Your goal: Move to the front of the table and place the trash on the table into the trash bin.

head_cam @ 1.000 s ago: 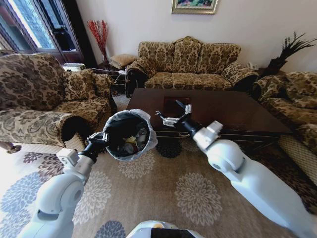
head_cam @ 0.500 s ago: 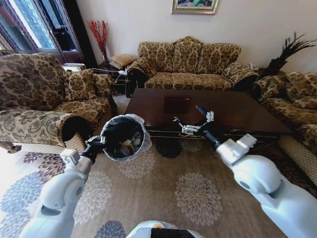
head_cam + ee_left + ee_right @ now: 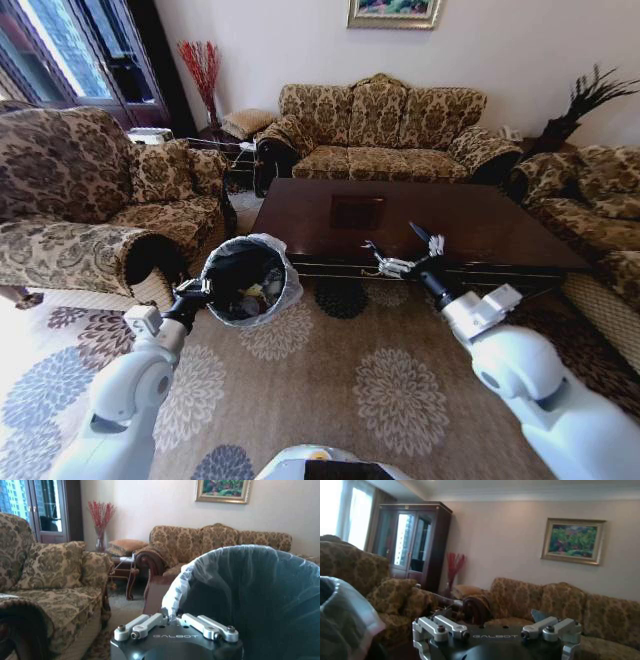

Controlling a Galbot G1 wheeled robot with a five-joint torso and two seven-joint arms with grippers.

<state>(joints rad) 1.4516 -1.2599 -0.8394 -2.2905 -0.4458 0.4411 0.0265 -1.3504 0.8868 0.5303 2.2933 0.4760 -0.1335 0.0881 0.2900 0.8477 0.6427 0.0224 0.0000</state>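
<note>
The trash bin (image 3: 232, 262), black with a whitish bag ruffled round its rim, hangs tilted over the rug to the left of the table (image 3: 470, 225). My left gripper (image 3: 203, 291) is shut on its near rim. The left wrist view shows that gripper (image 3: 175, 621) pinching the bag edge of the bin (image 3: 250, 592). Trash (image 3: 255, 297) lies inside the bin as pale crumpled bits. My right gripper (image 3: 405, 253) hovers open and holding nothing at the table's front edge. In the right wrist view the gripper (image 3: 495, 629) is spread wide, with the bin's bag (image 3: 345, 611) off to one side.
A patterned armchair (image 3: 80, 210) stands close on the left, a sofa (image 3: 385, 125) behind the table, and another seat (image 3: 590, 210) on the right. A floral rug (image 3: 330, 380) covers the open floor in front of me.
My right gripper has swung right, away from the bin's mouth, to the table's front edge. The bin has shifted slightly left and lower in my left gripper.
</note>
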